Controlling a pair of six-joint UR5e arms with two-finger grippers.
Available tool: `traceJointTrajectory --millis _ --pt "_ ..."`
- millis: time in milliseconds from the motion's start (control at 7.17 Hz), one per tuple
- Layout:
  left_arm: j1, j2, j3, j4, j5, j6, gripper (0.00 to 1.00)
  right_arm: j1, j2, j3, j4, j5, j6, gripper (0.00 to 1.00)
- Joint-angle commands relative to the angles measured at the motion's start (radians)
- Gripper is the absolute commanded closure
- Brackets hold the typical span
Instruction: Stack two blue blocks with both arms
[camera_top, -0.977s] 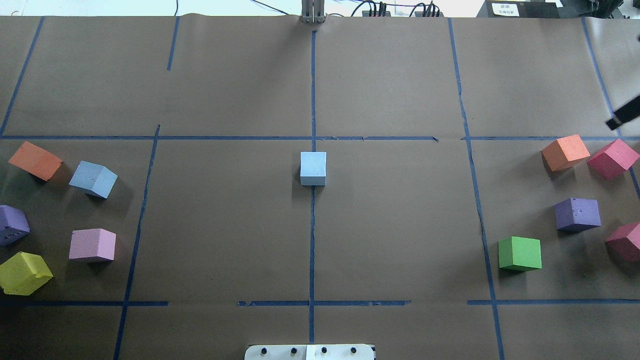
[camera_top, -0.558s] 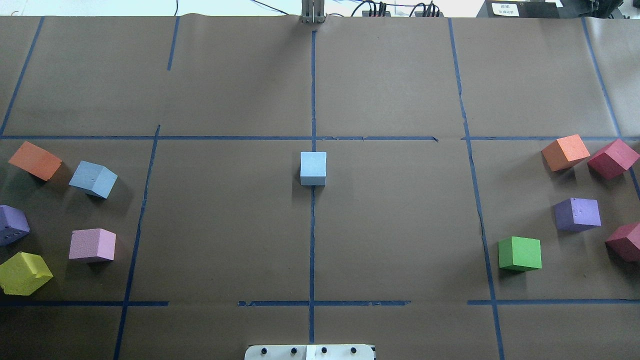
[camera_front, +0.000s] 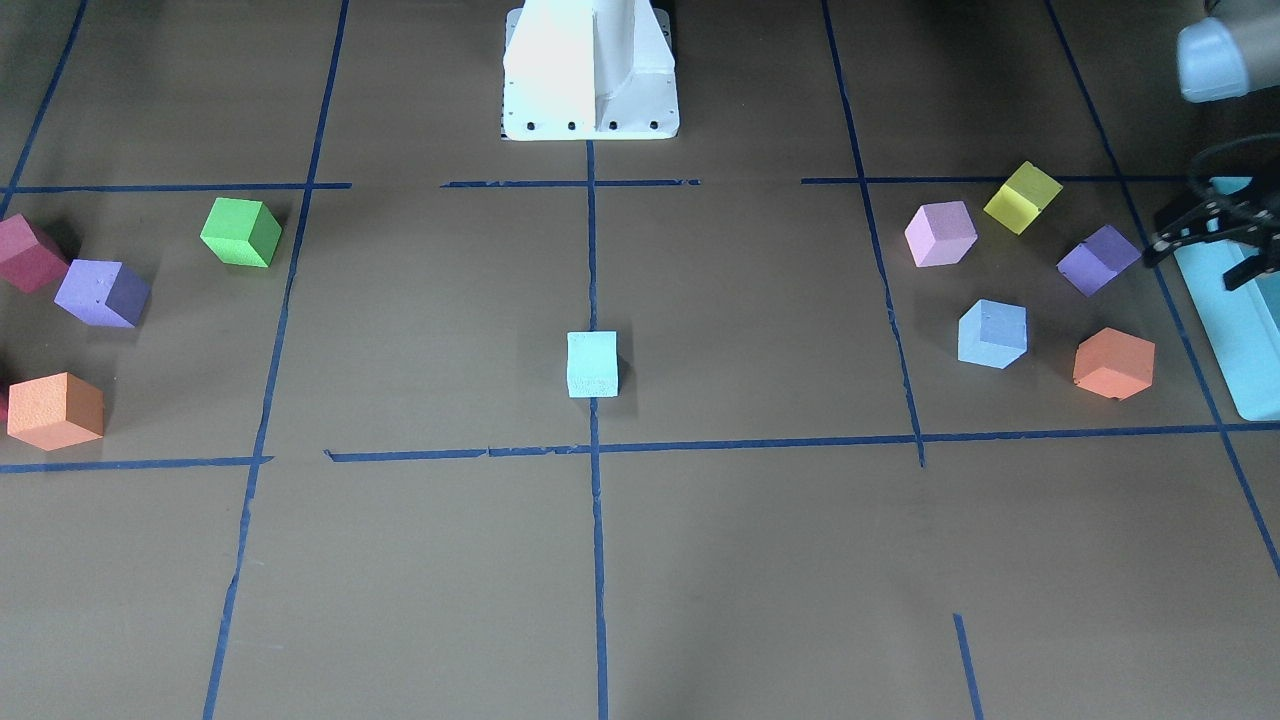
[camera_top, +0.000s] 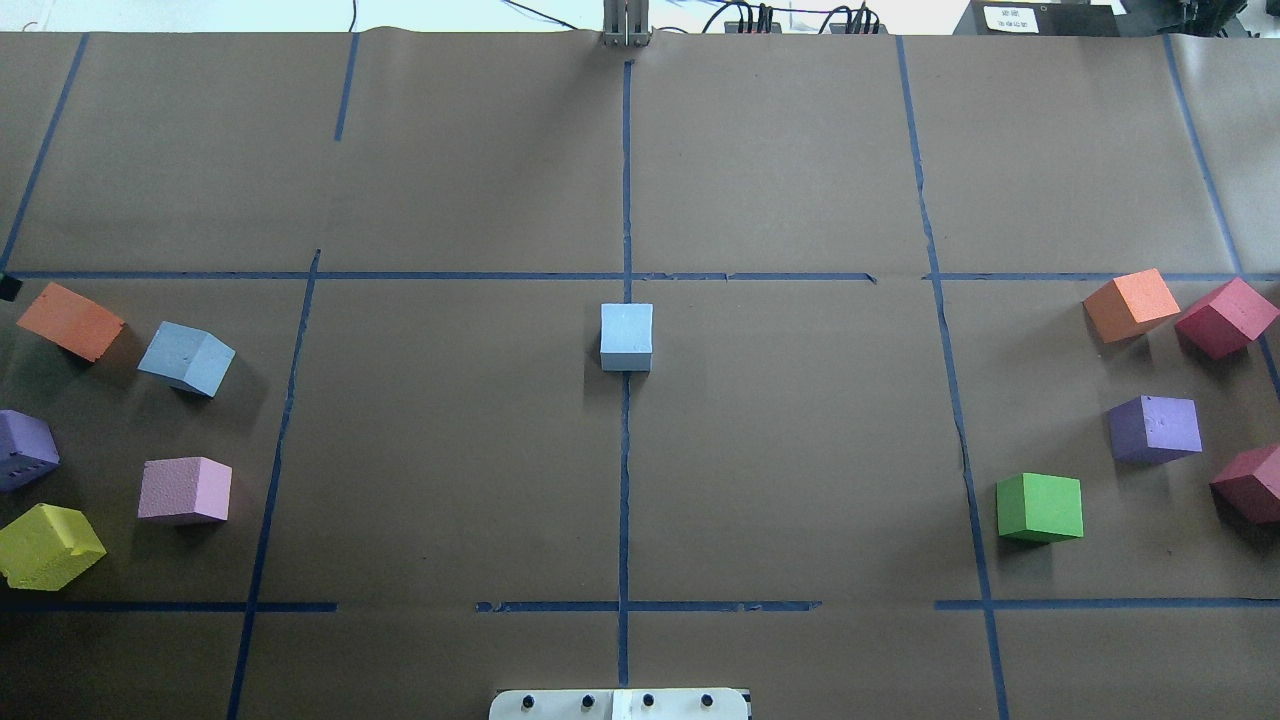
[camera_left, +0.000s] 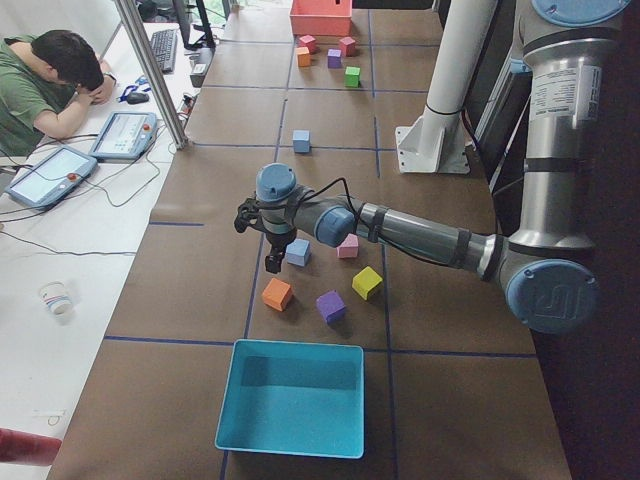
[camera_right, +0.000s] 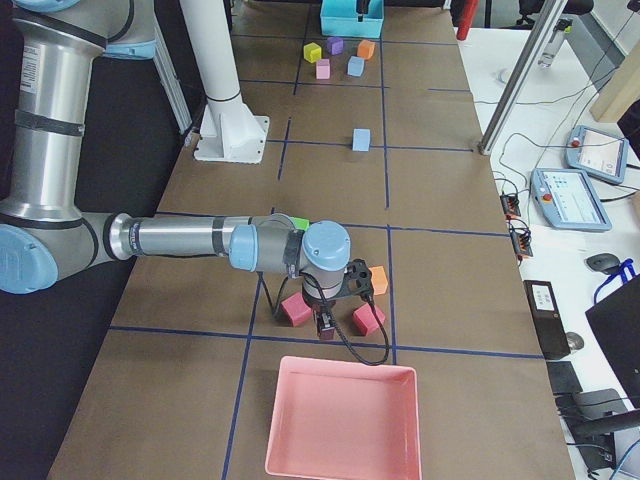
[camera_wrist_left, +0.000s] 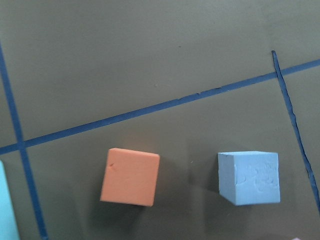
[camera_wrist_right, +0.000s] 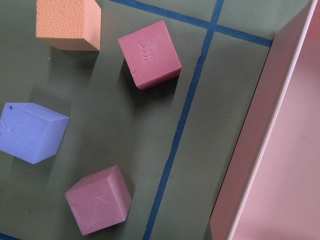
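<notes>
Left gripper (camera_front: 1197, 265) hangs high with fingers spread apart; right gripper (camera_right: 324, 322) points straight down, finger spacing unclear

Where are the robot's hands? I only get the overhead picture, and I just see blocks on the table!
Observer: The left hand hangs just off your picture's left edge, close to a teal bin.
Operator: Is it holding a block?
Observer: No, it looks open, with nothing in it.
Operator: What about the other hand?
Observer: The right hand hangs above the crimson blocks, off your right edge, near a pink bin. I cannot tell if it is open or shut.
</notes>
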Motion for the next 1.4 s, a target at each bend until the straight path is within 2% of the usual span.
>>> traceJointTrajectory --millis 0,140,419,837,1256 --pt "0.137 -0.031 0.073 -0.177 0.073 -0.129 0.00 0.000 0.001 0.000 0.000 0.000 -0.003 0.01" --pt "0.185 -0.033 0.104 -0.266 0.090 -0.221 0.00 0.000 0.001 0.000 0.000 0.000 -0.005 0.01" --pt "0.292 -0.034 0.106 -0.291 0.215 -0.324 0.00 0.000 -0.001 0.000 0.000 0.000 -0.006 0.01" --pt "0.355 -0.057 0.135 -0.291 0.234 -0.384 0.00 0.002 -0.001 -0.002 0.000 0.000 -0.006 0.01" --pt "0.363 -0.061 0.173 -0.293 0.240 -0.384 0.00 0.000 -0.001 -0.001 0.000 0.000 -0.005 0.01"
